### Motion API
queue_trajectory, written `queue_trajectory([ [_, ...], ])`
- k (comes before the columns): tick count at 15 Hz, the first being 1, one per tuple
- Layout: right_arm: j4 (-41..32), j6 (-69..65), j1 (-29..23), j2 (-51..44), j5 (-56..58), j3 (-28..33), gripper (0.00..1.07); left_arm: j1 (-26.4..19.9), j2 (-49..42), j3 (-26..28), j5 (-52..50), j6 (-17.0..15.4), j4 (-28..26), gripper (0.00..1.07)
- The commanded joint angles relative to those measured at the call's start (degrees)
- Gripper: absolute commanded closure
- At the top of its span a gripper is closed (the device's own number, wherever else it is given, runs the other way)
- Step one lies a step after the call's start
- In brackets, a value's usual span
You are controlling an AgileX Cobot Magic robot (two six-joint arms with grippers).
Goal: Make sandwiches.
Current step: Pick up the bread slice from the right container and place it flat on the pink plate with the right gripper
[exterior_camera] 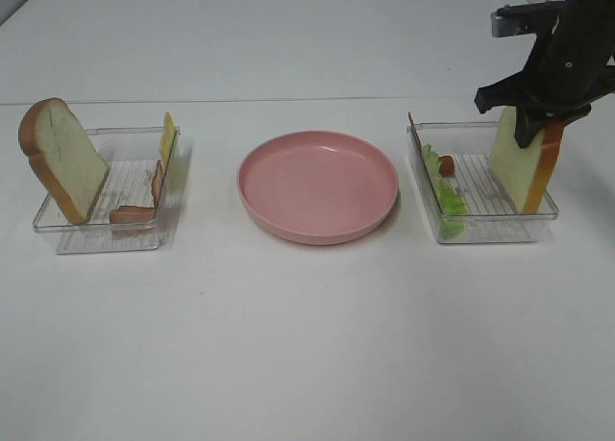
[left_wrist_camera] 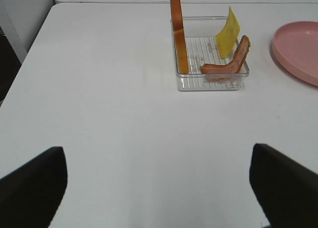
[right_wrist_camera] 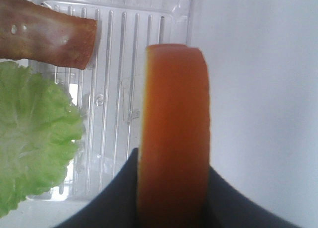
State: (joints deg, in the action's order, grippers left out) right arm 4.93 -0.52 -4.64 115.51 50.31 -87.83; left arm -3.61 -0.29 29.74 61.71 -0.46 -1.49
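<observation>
The right gripper (exterior_camera: 534,124) is clamped on an upright bread slice (exterior_camera: 517,167) at the outer end of the right clear tray (exterior_camera: 485,237), lettuce (exterior_camera: 448,199) opposite. The left gripper (left_wrist_camera: 159,188) hangs open above the table (left_wrist_camera: 124,128).

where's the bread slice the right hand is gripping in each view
exterior high: far right, bread slice upright in the right tray, right hand clamped on its top edge.
left wrist: not in it; only the other slice shows.
right wrist: centre, its orange crust edge-on between the dark fingers.
shared landmark: lettuce in the same tray, seen in exterior high and right wrist.
</observation>
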Motion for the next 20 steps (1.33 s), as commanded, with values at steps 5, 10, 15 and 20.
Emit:
queue_trajectory([
  [5,-3.1,0.5,-3.6,-15.8,1.0,-0.4,1.07,0.0,-0.9,-0.1,-0.2,0.1,-0.4,0.15],
  [10,-4.6,-0.4,-17.4,-17.4,-1.6,-0.4,1.07,0.0,-0.9,-0.1,-0.2,0.1,-0.4,0.15],
  [15,-11.5,-2.3,-27.3,-14.4,-11.9,-0.4,1.07,0.0,-0.9,-0.1,-0.2,0.1,-0.4,0.15],
  [20,-15.0,-5.1,-27.7,-5.6,-19.3,-0.4,1.07,0.0,-0.9,-0.1,-0.2,0.1,-0.4,0.15],
])
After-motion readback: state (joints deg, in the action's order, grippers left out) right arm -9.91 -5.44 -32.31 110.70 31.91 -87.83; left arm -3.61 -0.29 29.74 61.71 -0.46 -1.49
